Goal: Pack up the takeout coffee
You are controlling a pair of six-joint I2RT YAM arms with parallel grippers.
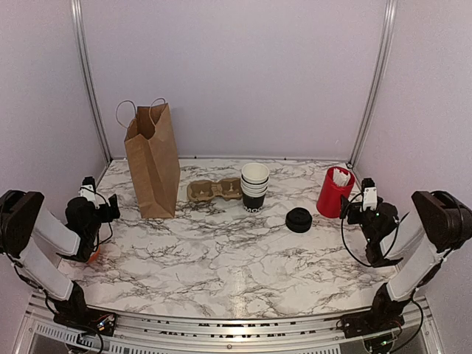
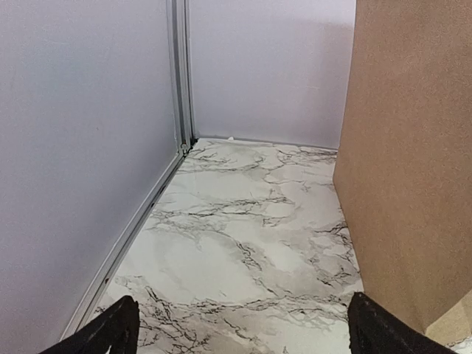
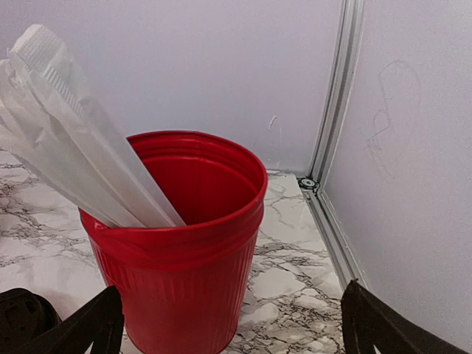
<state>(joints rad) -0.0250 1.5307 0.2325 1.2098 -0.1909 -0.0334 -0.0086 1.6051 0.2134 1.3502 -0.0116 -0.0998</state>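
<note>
No lidded takeout coffee shows in any view. A stack of lidless black cups with white rims stands at mid-table, with a loose black lid to its right. A brown paper bag stands upright and open at the back left, beside a cardboard cup carrier. My left gripper hovers open at the left edge, the bag on its right. My right gripper is open at the right edge, facing a red cup. Both hold nothing.
The red cup holds white wrapped utensils. The lid's edge shows at the bottom left of the right wrist view. Walls with metal rails close in the marble table. A small orange thing lies under the left arm.
</note>
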